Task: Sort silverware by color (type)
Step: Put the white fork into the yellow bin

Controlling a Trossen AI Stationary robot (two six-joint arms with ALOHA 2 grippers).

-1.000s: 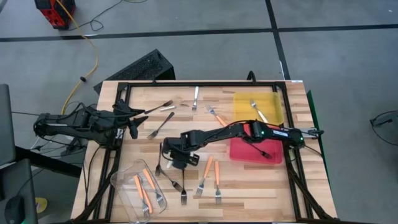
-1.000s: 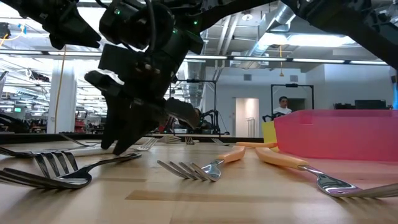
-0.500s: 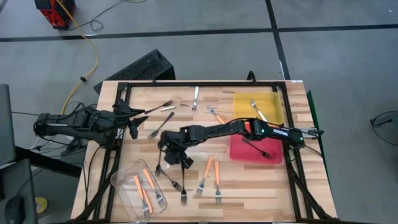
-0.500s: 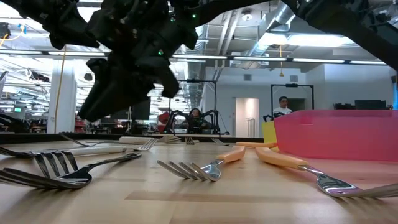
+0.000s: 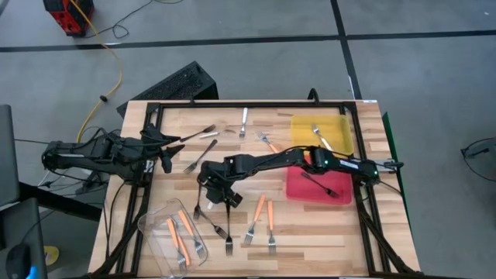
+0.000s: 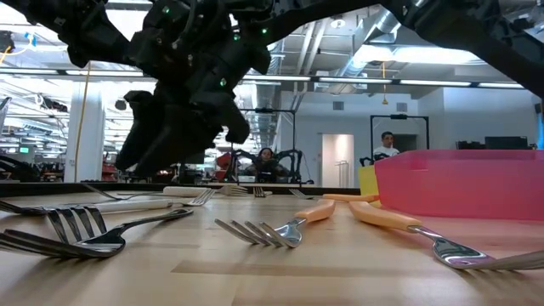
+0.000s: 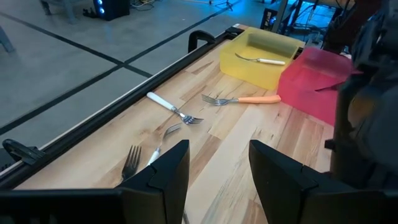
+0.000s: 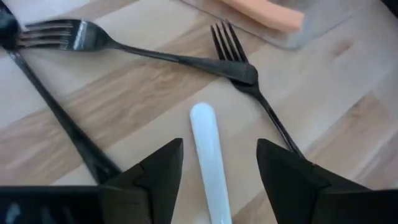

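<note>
A: Right gripper (image 5: 219, 191) sits low over the table's middle, a bit toward the front-left. Fingers (image 8: 155, 171) are spread w/ a white handle (image 8: 209, 158) lying between them, not pinched. Looks like lining up for a grab, imo.

B: What's around it?

A: Black forks (image 8: 149, 51) crossing each other right beside that handle, so prob. tight going; a finger could nudge one.

B: Left gripper (image 7: 214, 171)?

A: Parked at the table's left edge, part open, holding nothing. Waiting.

B: Containers?

A: Yellow tray (image 5: 321, 132) at the back-right corner has one white-handled fork (image 5: 322, 138). Red tray (image 5: 319, 186) just in front of it holds one black fork (image 5: 320, 184). Clear tub (image 5: 173, 233) at the front-left corner has orange-handled ones (image 5: 177, 236), 2 or 3, can't count for sure.

B: So colours already have homes.

A: Seems so: white to yellow, black to red, orange to tub.

B: Left to sort?

A: Plenty. Orange forks (image 5: 262, 218) loose near the front edge, one orange fork (image 7: 241, 99) by the yellow tray, another white fork (image 5: 243, 120) at the back edge, black fork (image 5: 199, 156) toward the back-left. Early-to-mid job, I'd guess.
</note>
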